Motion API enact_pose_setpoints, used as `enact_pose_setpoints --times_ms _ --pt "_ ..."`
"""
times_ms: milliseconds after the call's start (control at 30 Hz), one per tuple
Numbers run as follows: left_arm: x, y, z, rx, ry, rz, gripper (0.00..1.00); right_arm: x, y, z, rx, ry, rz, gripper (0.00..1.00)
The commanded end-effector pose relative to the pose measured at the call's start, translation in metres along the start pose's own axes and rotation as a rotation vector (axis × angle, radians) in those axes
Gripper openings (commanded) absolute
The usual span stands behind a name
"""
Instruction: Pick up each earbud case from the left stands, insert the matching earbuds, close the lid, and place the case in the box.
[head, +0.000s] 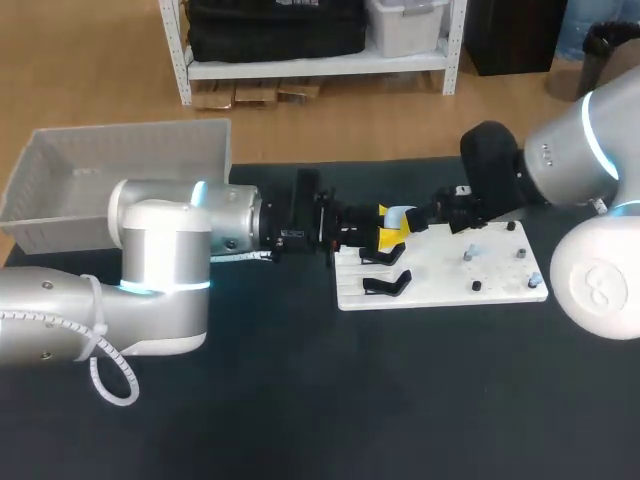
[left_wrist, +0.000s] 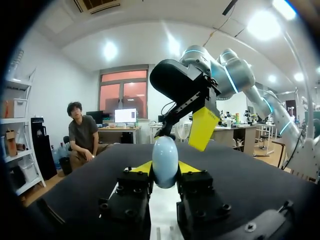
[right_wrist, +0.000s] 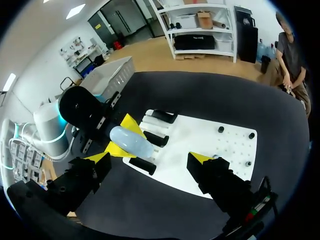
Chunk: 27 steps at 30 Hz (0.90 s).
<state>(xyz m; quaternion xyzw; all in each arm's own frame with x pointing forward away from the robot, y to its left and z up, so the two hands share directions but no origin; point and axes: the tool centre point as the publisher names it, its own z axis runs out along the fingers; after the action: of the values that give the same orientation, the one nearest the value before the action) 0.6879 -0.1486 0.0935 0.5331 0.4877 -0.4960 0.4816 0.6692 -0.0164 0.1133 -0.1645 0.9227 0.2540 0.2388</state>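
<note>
A pale blue earbud case (head: 400, 214) hangs above the left end of the white board (head: 440, 285). My left gripper (head: 387, 226) is shut on it. In the left wrist view the case (left_wrist: 165, 161) stands upright between the yellow tips of the left gripper (left_wrist: 165, 169). My right gripper (head: 428, 220) faces it from the right, open wide. In the right wrist view the case (right_wrist: 131, 142) lies ahead of the right gripper (right_wrist: 150, 161), apart from both fingers. Black stands (head: 385, 284) sit on the board below. Small earbuds (head: 467, 257) rest on pegs at the board's right.
A grey box (head: 120, 170) stands at the back left of the dark table. The white board (right_wrist: 210, 142) carries three black stands (right_wrist: 155, 138) and several pegs (right_wrist: 220, 129). The table in front of the board is bare dark cloth.
</note>
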Motion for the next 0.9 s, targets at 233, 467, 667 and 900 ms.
enact_pose_setpoints --times_ms 233,467,667,900 --pt "0.0007 -0.0022 0.0000 -0.008 -0.003 0.004 0.00 -0.0024 -0.0035 0.0068 0.022 0.008 0.013 1.00" --pt "0.0007 -0.0022 0.0000 -0.008 -0.003 0.004 0.00 -0.0038 -0.0062 0.0092 0.030 0.011 0.019 1.00" --pt "0.0007 -0.0022 0.0000 -0.008 -0.003 0.004 0.00 -0.0056 -0.0081 0.0089 0.038 0.007 0.023 1.00" --pt "0.0007 -0.0022 0.0000 -0.008 -0.003 0.004 0.00 -0.0096 -0.0097 0.0064 0.045 -0.008 0.030 1.00"
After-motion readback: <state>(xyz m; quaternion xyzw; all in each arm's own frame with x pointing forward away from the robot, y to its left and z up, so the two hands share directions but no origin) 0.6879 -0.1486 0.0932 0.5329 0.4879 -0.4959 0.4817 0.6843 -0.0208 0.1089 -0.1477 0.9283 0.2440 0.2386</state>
